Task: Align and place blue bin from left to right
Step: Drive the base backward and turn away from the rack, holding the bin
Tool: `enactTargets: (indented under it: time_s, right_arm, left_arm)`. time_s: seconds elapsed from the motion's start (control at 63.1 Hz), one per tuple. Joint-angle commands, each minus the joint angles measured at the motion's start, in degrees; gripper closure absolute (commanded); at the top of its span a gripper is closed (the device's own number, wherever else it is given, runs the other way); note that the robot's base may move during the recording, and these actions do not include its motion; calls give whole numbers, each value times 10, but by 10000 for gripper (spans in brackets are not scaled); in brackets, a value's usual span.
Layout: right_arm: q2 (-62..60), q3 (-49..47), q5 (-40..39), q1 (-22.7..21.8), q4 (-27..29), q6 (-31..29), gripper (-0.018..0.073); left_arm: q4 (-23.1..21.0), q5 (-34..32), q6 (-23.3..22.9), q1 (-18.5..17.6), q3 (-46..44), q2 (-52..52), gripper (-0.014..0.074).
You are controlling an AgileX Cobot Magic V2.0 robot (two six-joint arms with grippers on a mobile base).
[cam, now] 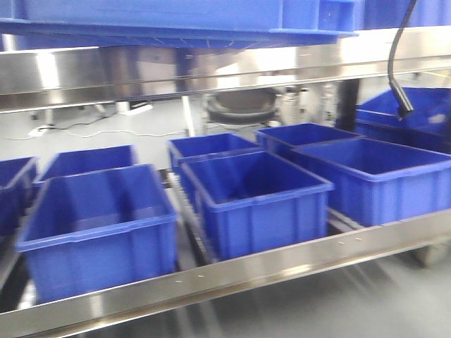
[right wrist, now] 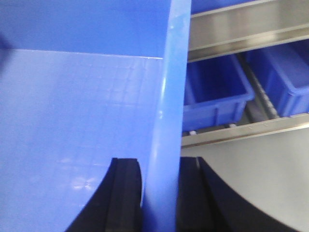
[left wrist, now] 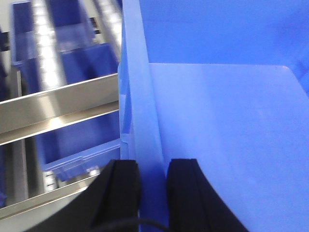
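The blue bin (cam: 176, 17) is up high. In the front view only its bottom and one edge show, along the very top, above the shiny steel rail (cam: 211, 70) of the rack. It lies between the two arms, so no arm is nearer: each one has a side of it. The left gripper (left wrist: 152, 169) is pinched on the bin's left wall, one black finger (left wrist: 120, 181) outside and one inside. The right gripper (right wrist: 158, 169) is pinched on the right wall the same way, with the thin blue wall tight between its fingers. Both wrist views look along the walls, with the bin's pale inside toward the middle. The bin reaches from side to side across the front view, so its long way seems to run left to right, though it is too close to be sure. Down below, other blue crates (cam: 254, 197) sit in rows on the rack, and their long way runs front to back. I think the next move needs both arms to go together and stay level, or the bin could tip or twist. The front rail (cam: 246, 274) is low and near, so the bin may have to pass over it.
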Motion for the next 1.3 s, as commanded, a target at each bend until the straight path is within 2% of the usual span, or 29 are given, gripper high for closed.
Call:
enactTargets:
  time_s: [0.0,1.283]
  right_arm:
    - [-18,-8,-48,0,-14,-13,629]
    - [-18,-8,-48,0,-14,-13,629]
  left_arm:
    - [6,-42,3,1,-12,-15,606]
    - [6,-42,3,1,-12,-15,606]
